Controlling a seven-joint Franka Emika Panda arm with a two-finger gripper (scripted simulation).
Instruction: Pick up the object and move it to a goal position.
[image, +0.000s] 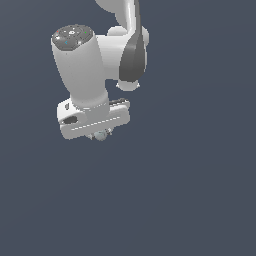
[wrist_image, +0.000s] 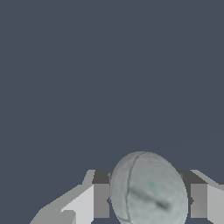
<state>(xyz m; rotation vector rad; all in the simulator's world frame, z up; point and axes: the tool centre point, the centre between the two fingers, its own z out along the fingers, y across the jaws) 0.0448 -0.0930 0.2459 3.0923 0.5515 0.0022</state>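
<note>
Exterior view first: I see my Panda arm (image: 95, 60) filling the upper left of the frame against a plain dark blue-grey backdrop (image: 190, 190). The white gripper (image: 101, 135) hangs below the wrist a little above the frame's centre and to the exterior view's left. Peeking out under the white gripper body is the ball (image: 102, 135), a tiny pale grey-green thing, mostly hidden by the hand from this angle.

On the wrist camera I get the closer look. The ball (wrist_image: 148, 190) sits between the two fingers (wrist_image: 101, 199), a grey pad on each side of it, and both pads meet its sides. So I read the jaws as pinching the ball rather than standing spread. Its matte surface shows a faint curved seam, a dark smudge and a small green speck. Behind it I see only the same flat dark backdrop, with no surface under the ball that I can make out in either view.
</note>
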